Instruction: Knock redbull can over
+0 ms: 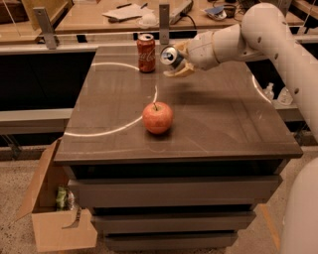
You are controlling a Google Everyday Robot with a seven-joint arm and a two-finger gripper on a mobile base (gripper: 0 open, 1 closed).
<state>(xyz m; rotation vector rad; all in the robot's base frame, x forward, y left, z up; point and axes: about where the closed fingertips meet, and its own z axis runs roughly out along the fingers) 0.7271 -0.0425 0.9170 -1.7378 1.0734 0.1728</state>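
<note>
The redbull can point(169, 54) is tipped on its side above the far part of the table point(228, 124), its silver top facing me. My gripper point(178, 60) reaches in from the right and is shut on the can, one finger above it and one below. The can's body is mostly hidden behind the fingers. It hangs just right of the red Coca-Cola can point(146, 46), apart from it.
A red apple point(157, 117) sits near the table's middle. The Coca-Cola can stands upright at the far edge. An open cardboard box point(52, 218) is on the floor at the left. A cluttered bench point(124, 15) runs behind the table.
</note>
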